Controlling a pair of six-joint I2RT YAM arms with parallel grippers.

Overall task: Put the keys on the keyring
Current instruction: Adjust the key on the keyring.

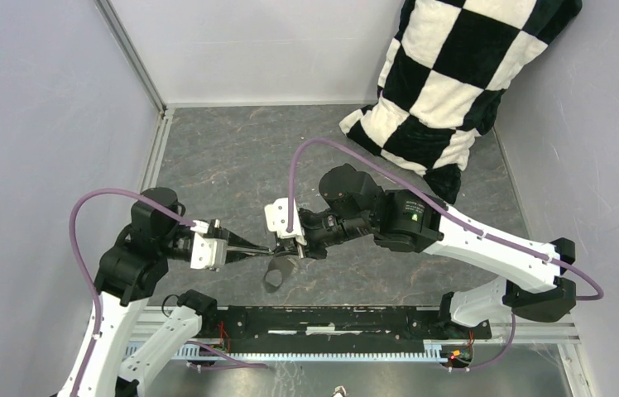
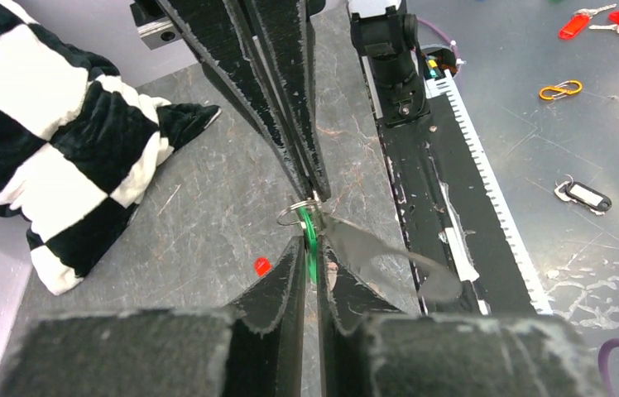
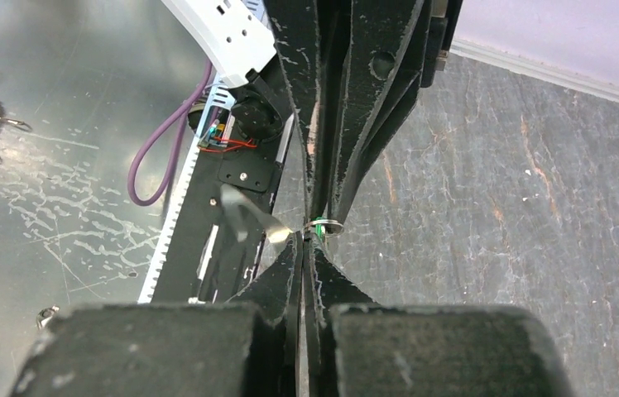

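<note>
Now the left gripper (image 2: pixel 311 253) is pinching the green-headed metal key (image 2: pixel 311 235), the right gripper (image 2: pixel 314 188) is clamping the grey metal oval keyring (image 2: pixel 389 256) at twelve o'clock, and the red-headed key (image 2: pixel 262 266) is lying at nine.

Middle of the surface (image 1: pixel 232 157) is jammed: left gripper (image 1: pixel 266 249) and right gripper (image 1: pixel 283 250) meet tip to tip, green key (image 2: pixel 311 240) pinched in the left one. Checkered pillow (image 1: pixel 447 74) hogs the far right corner. Far left is open; the black rail (image 1: pixel 331 321) lines the near edge.
</note>
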